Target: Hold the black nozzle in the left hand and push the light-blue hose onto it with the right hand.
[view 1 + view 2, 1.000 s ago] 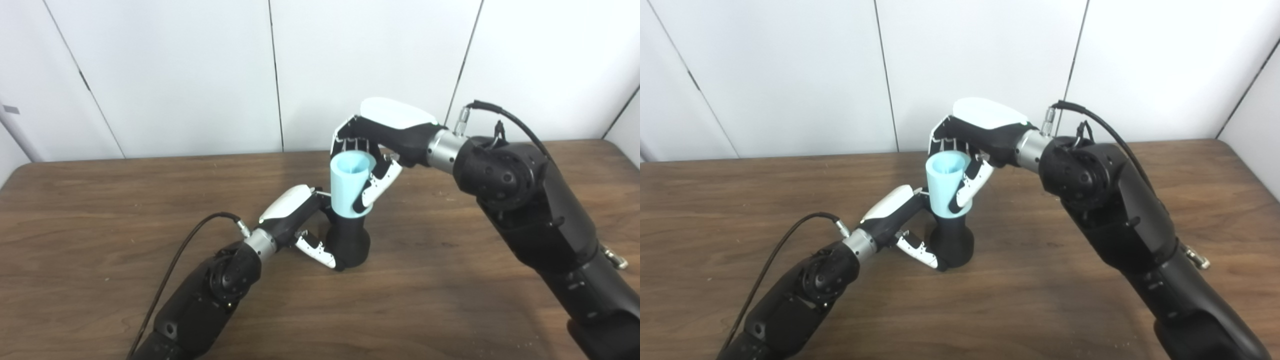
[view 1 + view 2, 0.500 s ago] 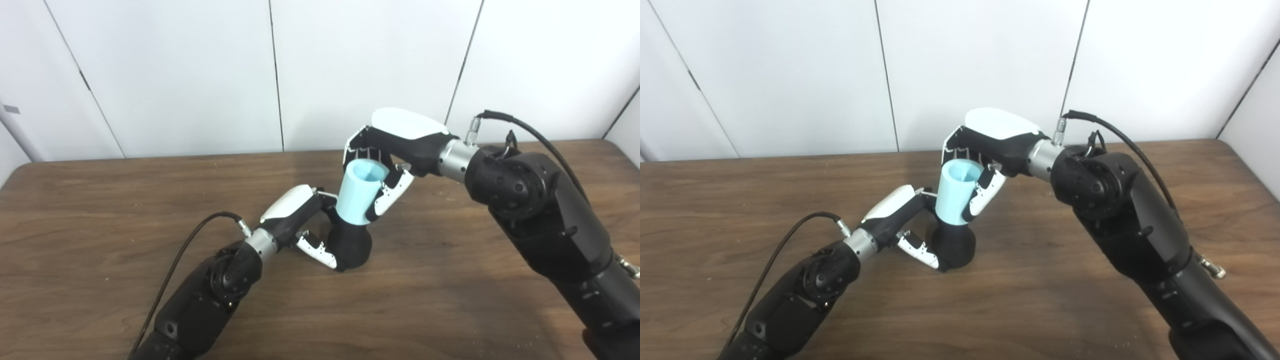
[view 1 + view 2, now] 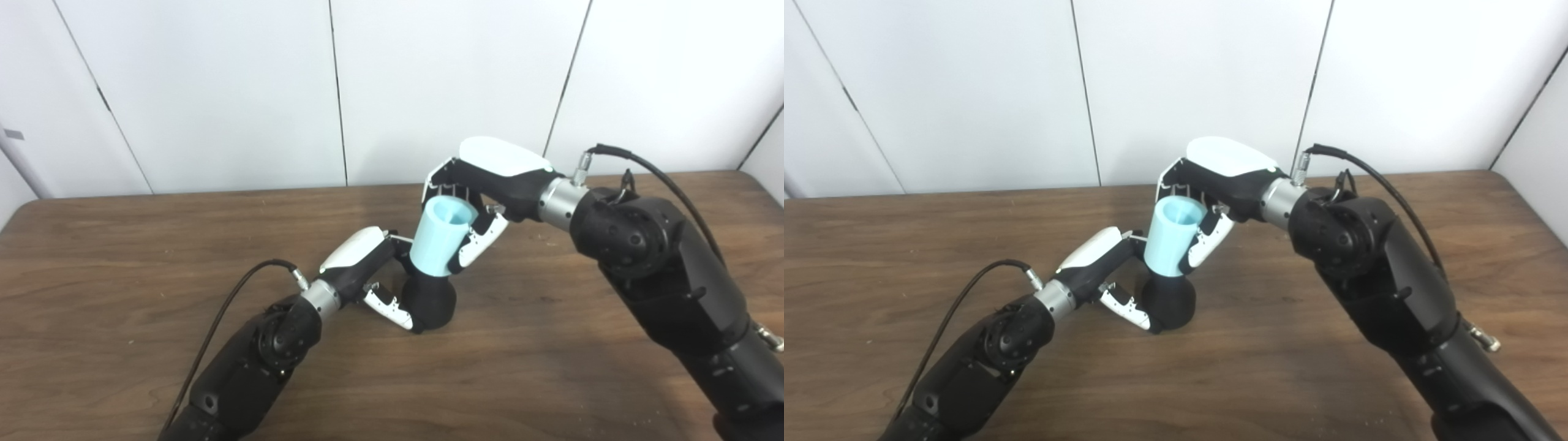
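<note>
From my remote station, the left arm enters at the lower left, a black cable looping off its wrist, and reaches across the brown wooden table toward the centre. The left hand is wrapped around the black nozzle: its thumb curls along the near side of the nozzle's rounded base while the other fingers pass behind the neck, out of my sight. The nozzle's wide base sits on the table, and the piece leans a little toward the right.

On top of the nozzle's neck stands the light-blue hose, a short, stout tube with its lower end meeting the black body and its open mouth facing up and toward my cameras. It tilts to the right along with the nozzle. I cannot tell how deep the neck goes inside it.

The right hand comes in from the right, raised above the table, white back plate uppermost. It grips the hose near the top: its fingers fold over the far rim, and its thumb presses down the hose's right side. The right forearm slopes away to the lower right corner. White wall panels close off the far side of the table.
</note>
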